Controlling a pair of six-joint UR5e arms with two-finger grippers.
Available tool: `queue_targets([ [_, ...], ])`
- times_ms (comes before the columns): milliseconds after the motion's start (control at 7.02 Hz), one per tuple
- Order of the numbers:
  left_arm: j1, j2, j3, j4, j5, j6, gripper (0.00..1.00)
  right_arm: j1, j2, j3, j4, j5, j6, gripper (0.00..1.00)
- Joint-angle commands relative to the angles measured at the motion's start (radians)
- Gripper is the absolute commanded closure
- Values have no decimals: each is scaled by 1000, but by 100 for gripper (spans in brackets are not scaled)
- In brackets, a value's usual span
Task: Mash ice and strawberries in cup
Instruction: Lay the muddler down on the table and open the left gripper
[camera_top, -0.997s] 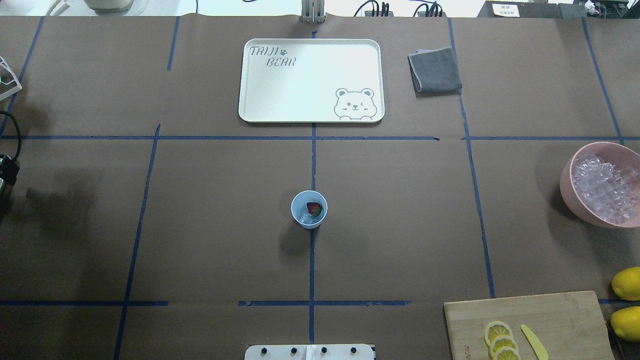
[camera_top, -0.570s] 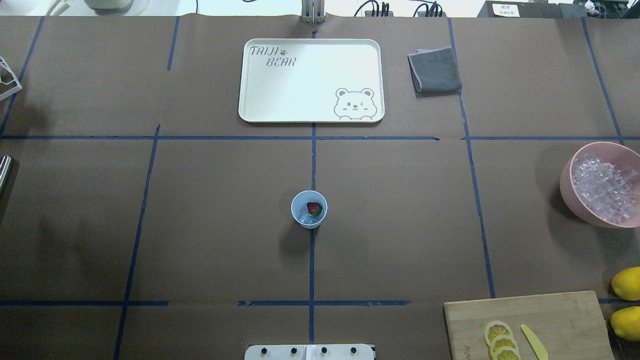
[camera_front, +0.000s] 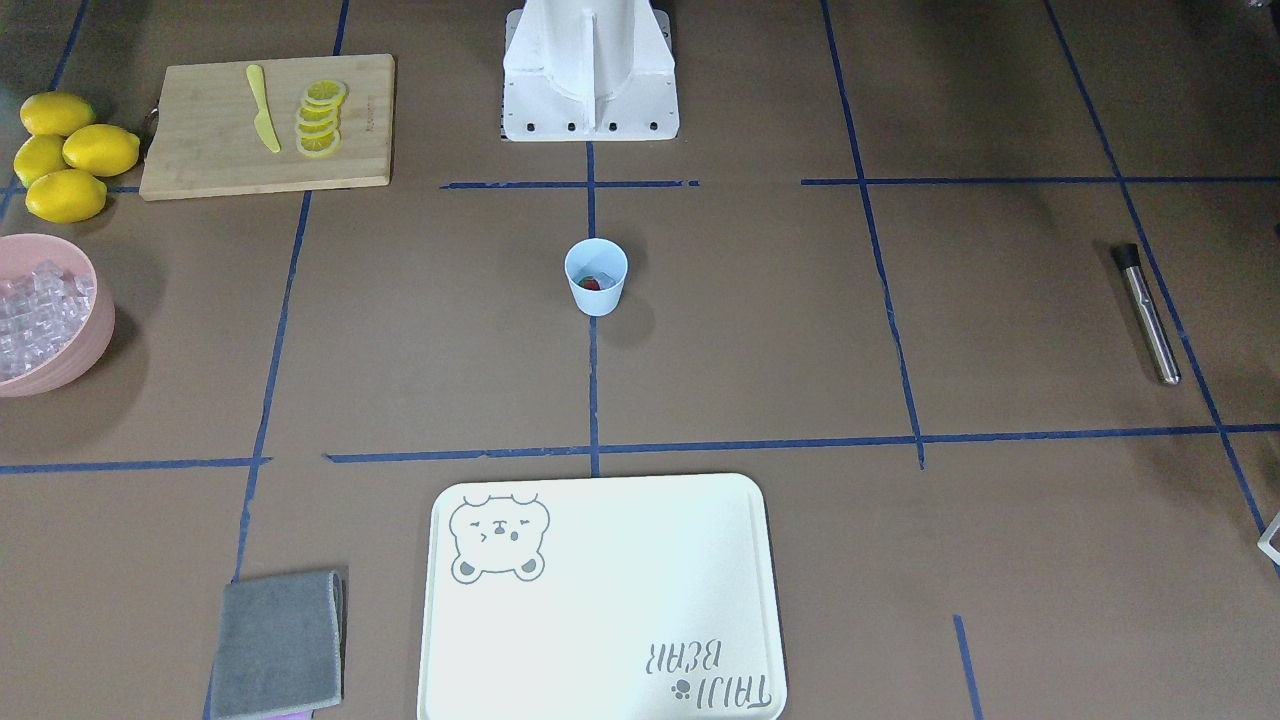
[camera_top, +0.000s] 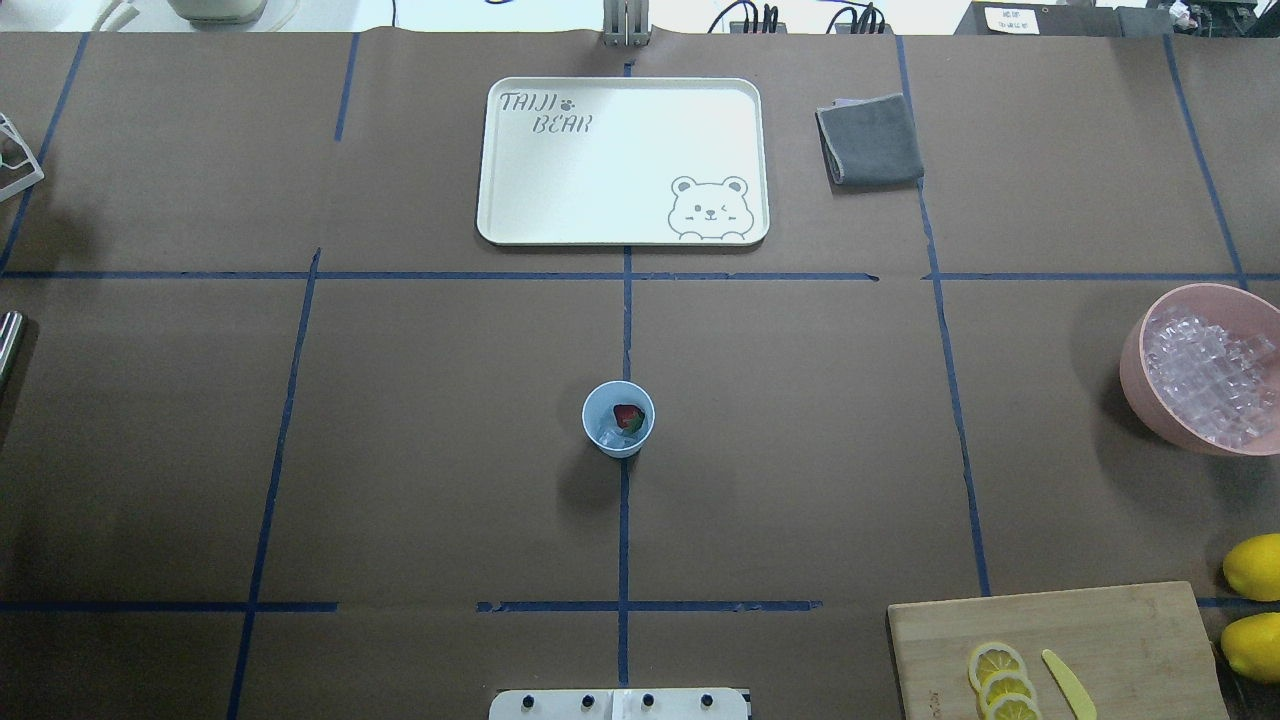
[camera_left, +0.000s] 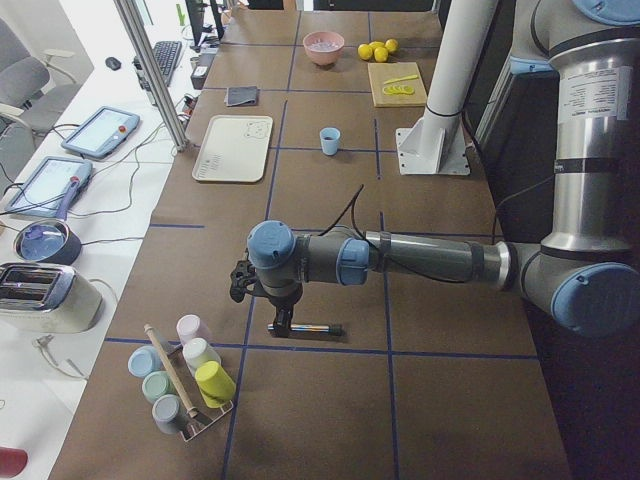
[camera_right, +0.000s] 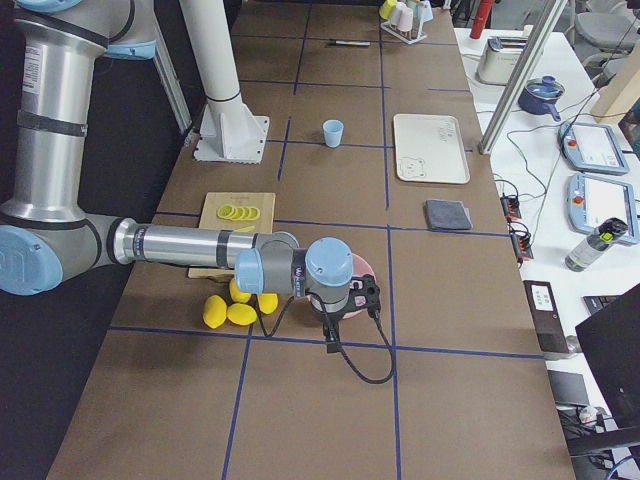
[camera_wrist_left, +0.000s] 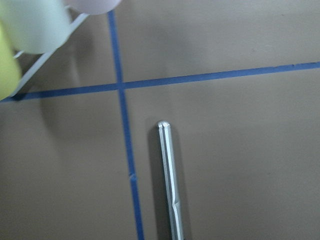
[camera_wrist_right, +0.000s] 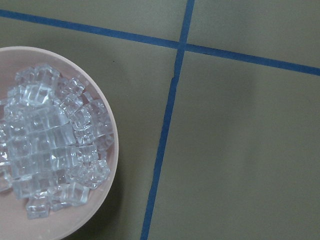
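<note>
The left gripper (camera_left: 283, 320) hangs high over one end of a steel muddler (camera_front: 1147, 313), which lies flat on the table with its black end toward the robot. The gripper does not touch the muddler, but how wide its jaws stand cannot be told; its wrist camera shows only the rod on the paper. The right gripper (camera_right: 330, 335) hangs beside a pink bowl (camera_top: 1135, 370) heaped with ice cubes (camera_top: 1210, 375). Its opening cannot be told either, and nothing shows in its grasp.

One light-blue cup (camera_top: 618, 420) stands upright on the centre tape line, rim up and long axis vertical, well apart from both grippers. Inside lies one strawberry (camera_top: 628, 417) against the far right wall. A few pieces of ice (camera_top: 608, 435) lie beside it, too small to count.

On the robot's right are one cutting board (camera_front: 200, 150) with a row of lemon slices (camera_front: 320, 118) and one yellow knife (camera_front: 262, 108), and four whole lemons (camera_front: 65, 195). Farthest out lie one white tray (camera_top: 620, 160) and one grey cloth (camera_top: 870, 140).
</note>
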Motion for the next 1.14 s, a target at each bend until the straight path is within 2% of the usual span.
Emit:
queue_targets([
  [0, -14, 9, 3, 16, 82, 6, 0, 3, -2, 9, -16, -6, -2, 1],
  [570, -12, 49, -1, 18, 78, 6, 0, -31, -39, 44, -16, -69, -44, 1],
  [997, -5, 49, -14, 21, 84, 3, 0, -8, -45, 49, -16, -70, -48, 1],
])
